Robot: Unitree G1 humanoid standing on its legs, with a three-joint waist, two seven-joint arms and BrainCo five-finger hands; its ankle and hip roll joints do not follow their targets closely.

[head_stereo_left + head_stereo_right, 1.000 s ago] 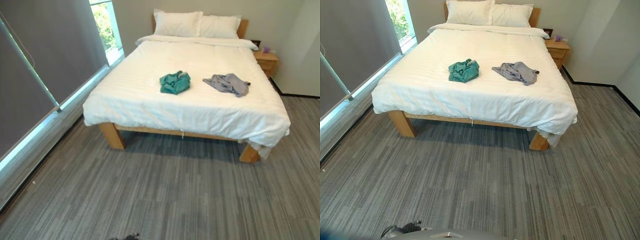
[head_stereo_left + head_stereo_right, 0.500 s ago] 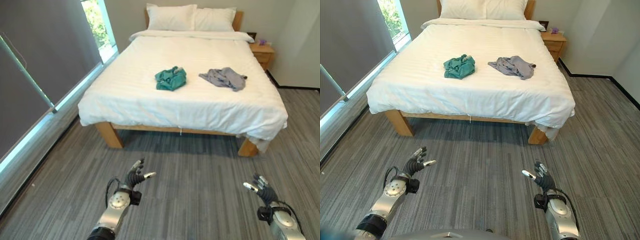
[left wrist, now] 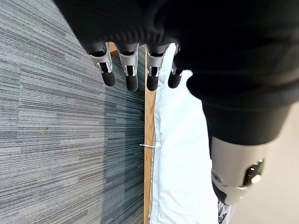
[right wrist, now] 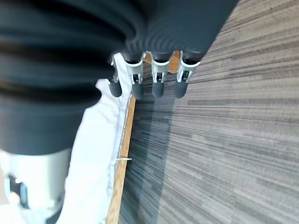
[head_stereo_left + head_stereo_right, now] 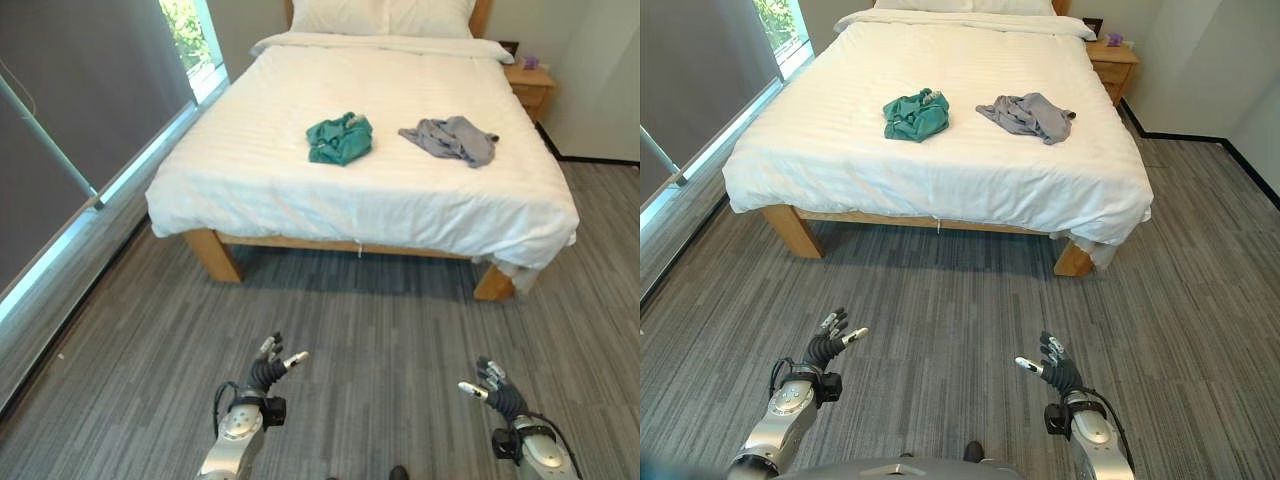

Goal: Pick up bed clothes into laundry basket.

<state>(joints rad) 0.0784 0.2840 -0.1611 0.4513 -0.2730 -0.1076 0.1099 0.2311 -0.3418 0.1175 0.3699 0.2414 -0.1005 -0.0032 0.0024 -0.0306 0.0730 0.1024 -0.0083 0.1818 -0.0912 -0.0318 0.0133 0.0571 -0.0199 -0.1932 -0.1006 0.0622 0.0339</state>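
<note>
A crumpled green garment point(image 5: 340, 138) lies near the middle of the white bed point(image 5: 300, 190). To its right lies a grey garment point(image 5: 451, 138), spread out flatter. My left hand point(image 5: 267, 371) hovers over the carpet well short of the bed, fingers straight and empty. On the other side my right hand point(image 5: 497, 396) is held the same way, open and empty. Both wrist views show straight fingers point(image 3: 131, 74) pointing toward the bed's wooden frame point(image 4: 122, 158).
Two pillows point(image 5: 380, 14) lie against the headboard. A wooden nightstand point(image 5: 532, 85) stands at the bed's far right. A window wall with a grey blind point(image 5: 70, 110) runs along the left. Grey carpet point(image 5: 380, 330) stretches between me and the bed.
The camera has moved closer to the bed and tilted down. Both hands rose into view half a second ago and now sit slightly lower in the picture, still open.
</note>
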